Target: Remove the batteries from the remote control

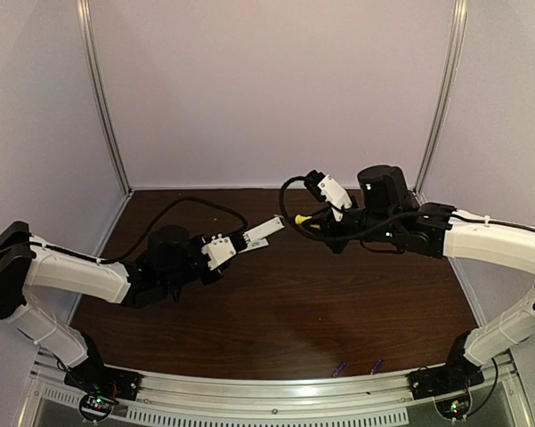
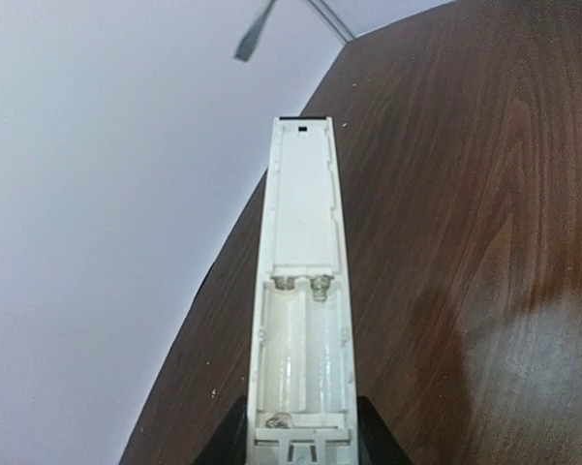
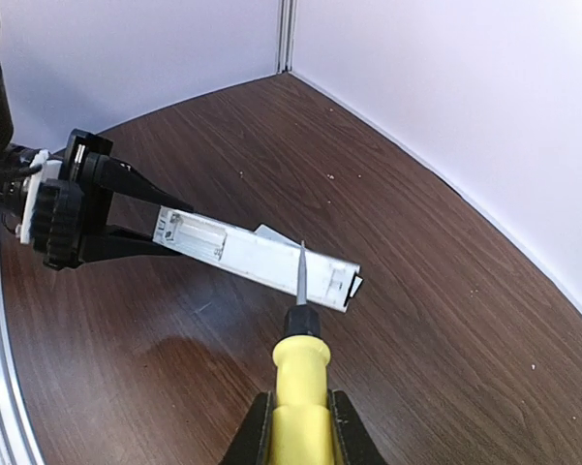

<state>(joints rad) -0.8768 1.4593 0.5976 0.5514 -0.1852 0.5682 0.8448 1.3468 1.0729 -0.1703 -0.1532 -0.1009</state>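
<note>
My left gripper [image 1: 238, 241] is shut on the near end of the remote control [image 1: 260, 231] and holds it above the table, pointing towards the right arm. In the left wrist view the remote control [image 2: 301, 242] lies back side up between the black fingers [image 2: 223, 438]. Its cover is off and both battery slots [image 2: 300, 354] are bare, with springs showing. Two purple-blue batteries [image 1: 339, 367] [image 1: 376, 366] lie on the table by the front rail. My right gripper [image 3: 300, 418] is shut on a yellow-handled screwdriver [image 3: 301, 373]. Its tip hovers over the remote control [image 3: 257, 250], near the far end.
A pale flat piece [image 3: 269, 231] shows just behind the remote in the right wrist view; I cannot tell what it is. White walls [image 1: 276, 89] close the dark wood table [image 1: 285, 311] at the back and sides. A metal rail [image 1: 276, 391] runs along the front.
</note>
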